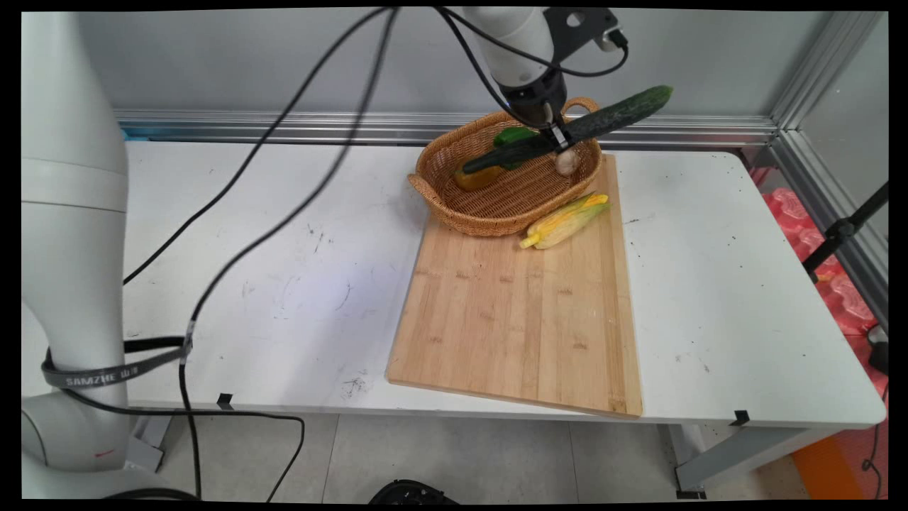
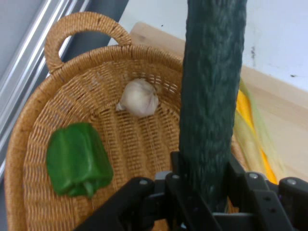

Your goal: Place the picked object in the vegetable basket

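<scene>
White counter [image 1: 709,284], one wooden board [image 1: 518,312], one wicker basket [image 1: 443,160] on its far end. Hand [image 1: 560,138] clamps one cucumber [image 1: 617,113] above the basket, long axis slanting upper-right to lower-left. One corn [image 1: 564,221], one green pepper [image 2: 77,161], one garlic [image 2: 138,97].

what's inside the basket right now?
In the wicker basket: a green pepper, a garlic bulb and something yellow-orange, partly hidden by the cucumber that the end effector holds above it.

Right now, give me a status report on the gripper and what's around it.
Gripper shut on cucumber, held above basket. Green pepper and garlic inside basket. Corn beside it on cutting board.
</scene>
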